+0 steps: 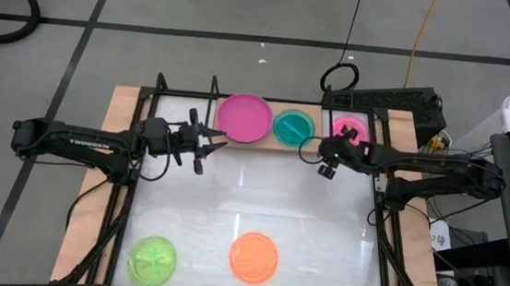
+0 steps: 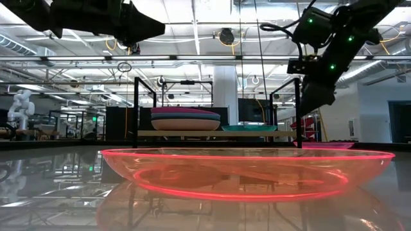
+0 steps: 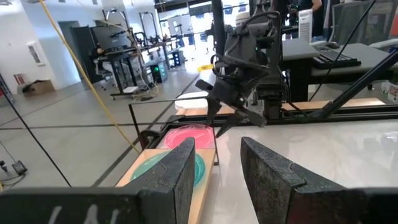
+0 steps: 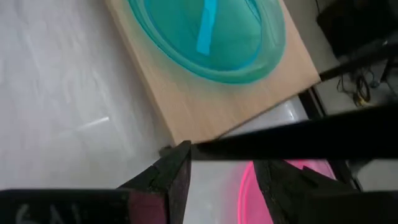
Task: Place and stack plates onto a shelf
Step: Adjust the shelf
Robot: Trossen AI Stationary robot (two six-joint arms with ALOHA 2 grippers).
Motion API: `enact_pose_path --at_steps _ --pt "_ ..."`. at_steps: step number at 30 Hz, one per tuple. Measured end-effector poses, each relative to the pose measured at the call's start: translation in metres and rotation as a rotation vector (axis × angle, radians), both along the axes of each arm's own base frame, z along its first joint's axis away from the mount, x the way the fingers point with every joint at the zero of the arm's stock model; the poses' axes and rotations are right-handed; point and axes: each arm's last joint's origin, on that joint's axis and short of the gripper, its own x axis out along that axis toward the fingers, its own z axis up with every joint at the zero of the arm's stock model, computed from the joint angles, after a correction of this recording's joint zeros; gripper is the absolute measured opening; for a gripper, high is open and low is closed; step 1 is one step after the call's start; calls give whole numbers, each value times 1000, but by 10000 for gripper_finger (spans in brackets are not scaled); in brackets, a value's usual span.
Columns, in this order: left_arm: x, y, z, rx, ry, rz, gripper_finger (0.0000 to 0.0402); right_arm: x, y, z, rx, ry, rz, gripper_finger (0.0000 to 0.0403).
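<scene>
1. Plates: a magenta stack [image 1: 244, 117] and a cyan plate [image 1: 292, 127] sit on the shelf [image 4: 205, 106]; orange plate [image 1: 253, 258] and lime plate [image 1: 152, 259] lie on the table [image 1: 304, 212].
2. Left gripper [image 1: 209, 142] hovers empty, fingers apart, beside the stack.
3. Right gripper [image 1: 314, 151], fingers apart and empty, hangs by the shelf's end, near a pink plate [image 1: 351, 127].

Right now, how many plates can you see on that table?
5, maybe more stacked under the magenta one on the shelf: cyan beside it, pink past the shelf's right end, lime green and orange near the front.
</scene>
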Motion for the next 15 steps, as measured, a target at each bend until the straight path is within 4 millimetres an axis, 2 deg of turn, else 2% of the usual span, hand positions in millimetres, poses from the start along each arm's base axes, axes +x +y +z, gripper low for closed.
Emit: enact_pose_path --at_steps 9,15 --pt "0 0 0 -1 -1 0 136 6 0 -4 3 -113 52 155" --pt "0 0 0 -3 -2 -1 136 4 1 -7 37 -76 73 155"
